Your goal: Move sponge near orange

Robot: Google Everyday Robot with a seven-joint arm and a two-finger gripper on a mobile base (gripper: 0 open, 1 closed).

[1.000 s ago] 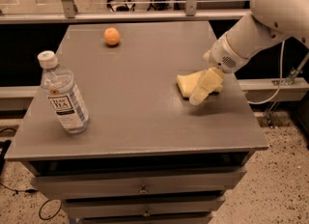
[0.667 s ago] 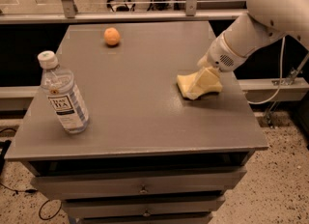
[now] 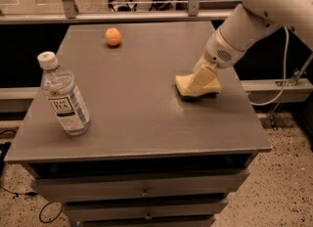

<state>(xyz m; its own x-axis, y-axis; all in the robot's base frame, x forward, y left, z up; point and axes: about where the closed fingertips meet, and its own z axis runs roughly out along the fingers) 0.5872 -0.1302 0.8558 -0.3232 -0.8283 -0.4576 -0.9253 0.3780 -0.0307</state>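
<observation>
The sponge [image 3: 188, 86] is a pale yellow flat block lying on the grey table [image 3: 137, 103], at its right side. My gripper [image 3: 202, 80] comes down from the white arm at the upper right and sits on top of the sponge, covering its right part. The orange [image 3: 113, 36] is a small round fruit near the back of the table top, left of centre, well away from the sponge and the gripper.
A clear water bottle [image 3: 63, 96] with a white cap stands tilted near the table's left front edge. The table has drawers [image 3: 144, 192] below its front. A metal rail [image 3: 122, 15] runs behind the table. A cable [image 3: 283, 74] hangs at the right.
The gripper has shifted slightly left. The sponge has also shifted slightly left; the orange and the bottle stay where they were.
</observation>
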